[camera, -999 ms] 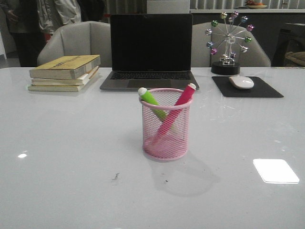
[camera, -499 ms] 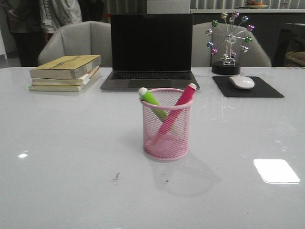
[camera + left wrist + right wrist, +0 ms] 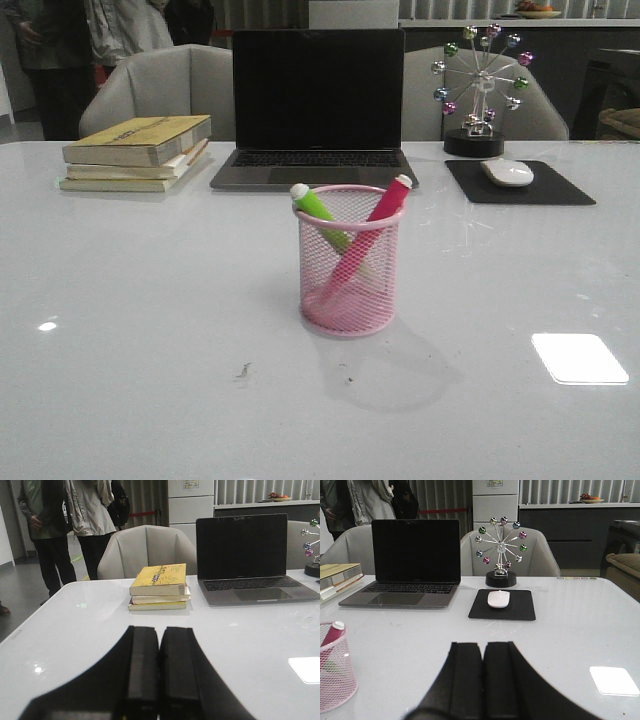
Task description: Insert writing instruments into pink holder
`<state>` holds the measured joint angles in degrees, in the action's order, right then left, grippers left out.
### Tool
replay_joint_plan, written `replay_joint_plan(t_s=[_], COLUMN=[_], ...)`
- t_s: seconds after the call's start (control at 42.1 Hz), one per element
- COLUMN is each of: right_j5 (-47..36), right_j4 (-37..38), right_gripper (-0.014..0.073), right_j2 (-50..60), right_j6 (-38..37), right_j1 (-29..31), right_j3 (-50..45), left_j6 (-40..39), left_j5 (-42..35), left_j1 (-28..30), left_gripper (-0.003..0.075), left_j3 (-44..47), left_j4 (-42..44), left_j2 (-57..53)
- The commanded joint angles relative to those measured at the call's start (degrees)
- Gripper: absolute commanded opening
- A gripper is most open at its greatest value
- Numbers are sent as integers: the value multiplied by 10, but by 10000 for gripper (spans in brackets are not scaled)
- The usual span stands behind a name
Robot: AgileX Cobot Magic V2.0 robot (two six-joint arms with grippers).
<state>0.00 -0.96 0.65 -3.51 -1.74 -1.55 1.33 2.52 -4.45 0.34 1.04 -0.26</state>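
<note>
— From where I'm standing, going left to right: a stack of books (image 3: 137, 152) at the far left of the table (image 3: 150, 330), then a shut-off laptop (image 3: 315, 108), then a little ferris-wheel ornament (image 3: 480, 90) and a mouse (image 3: 507, 172) on a black mat (image 3: 520, 185). In front of the laptop, mid-table, stands the pink holder (image 3: 350, 260).

— And the pens?

— Both in it. The lime green marker (image 3: 318, 212) leans toward the left rim, the pink-red marker (image 3: 365, 238) toward the right; they cross inside the mesh, white caps poking above the rim.

— What are the arms doing?

— Neither arm shows from the front. On its own camera, the left gripper (image 3: 159, 670) has its fingers pressed together with nothing between them, over bare table short of the books. The right gripper (image 3: 483, 680) is the same, pressed together and empty, with the holder off to one side of it and well apart.

— So what is the step now?

— I'd judge the job is finished, and what remains is to keep clear. Doing that well means holding both arms away from the holder; it looks light, and a nudge could tip it with the markers leaning on the rim.

— Count it for me.

— Two markers, one holder, three books by my count, one laptop, one ornament, one mouse, one mat, two grippers.
</note>
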Motion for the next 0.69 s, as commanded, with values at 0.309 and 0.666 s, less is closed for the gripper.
replay_joint_plan(t_s=[0.309, 0.666], right_j5=[-42, -42], right_j4=[4, 4], right_gripper=[67, 67], right_j2=[11, 11], right_j6=[11, 11], right_j1=[-1, -1], right_j3=[2, 2], left_j6=[-2, -2], left_j5=[-51, -51], left_j1=[-3, -3], left_gripper=[97, 97], left_j3=[2, 2], left_j4=[-6, -6], left_j2=[-11, -11])
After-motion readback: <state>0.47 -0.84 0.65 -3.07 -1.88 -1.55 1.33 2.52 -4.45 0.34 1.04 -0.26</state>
